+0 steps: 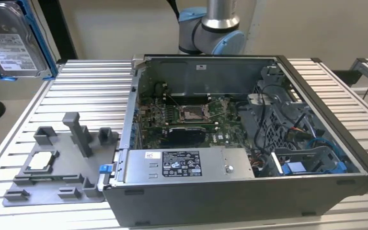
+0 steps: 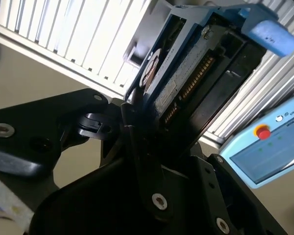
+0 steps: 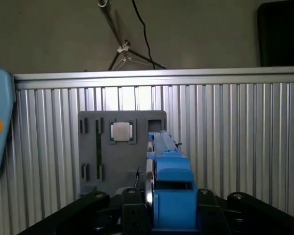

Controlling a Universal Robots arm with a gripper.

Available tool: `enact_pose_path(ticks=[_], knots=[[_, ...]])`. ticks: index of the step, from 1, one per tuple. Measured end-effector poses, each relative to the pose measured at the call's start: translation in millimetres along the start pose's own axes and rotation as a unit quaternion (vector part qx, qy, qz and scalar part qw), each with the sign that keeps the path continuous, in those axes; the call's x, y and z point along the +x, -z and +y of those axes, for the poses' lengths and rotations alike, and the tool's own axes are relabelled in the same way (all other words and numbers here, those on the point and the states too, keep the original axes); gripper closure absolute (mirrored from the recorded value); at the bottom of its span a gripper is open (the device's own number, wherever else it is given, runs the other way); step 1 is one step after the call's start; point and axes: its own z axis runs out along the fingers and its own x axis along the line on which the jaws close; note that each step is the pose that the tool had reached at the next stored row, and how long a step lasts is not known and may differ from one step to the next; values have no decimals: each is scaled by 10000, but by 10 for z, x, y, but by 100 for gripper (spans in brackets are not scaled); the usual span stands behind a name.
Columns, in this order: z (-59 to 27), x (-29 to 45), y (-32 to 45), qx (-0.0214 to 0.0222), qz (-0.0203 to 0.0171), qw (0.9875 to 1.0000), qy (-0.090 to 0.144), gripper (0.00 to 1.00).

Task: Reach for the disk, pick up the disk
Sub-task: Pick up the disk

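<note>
Since the gripper (image 3: pixel 169 208) is clamped on the disk (image 1: pixel 15 45) (blue frame and all) well above the table (image 1: pixel 88 81), the pick-up looks done, needing only a firm hold.

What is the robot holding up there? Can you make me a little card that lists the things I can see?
gripper: shut on the disk
disk: silver with a white label and a blue frame, held up in the air at the exterior view's upper left, touching nothing else
computer case: open on top, standing on the table, circuit board showing inside
table: slatted metal
grey tray: flat on the table, at the exterior view's left of the case
chip: small, white-topped, sitting in the tray
work so far: disk picked up
</note>
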Motion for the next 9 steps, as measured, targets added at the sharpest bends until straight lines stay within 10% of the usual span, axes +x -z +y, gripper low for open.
enact_pose_path(ticks=[9], knots=[[2, -1, 120, 0, -4, 10000, 1, 100]])
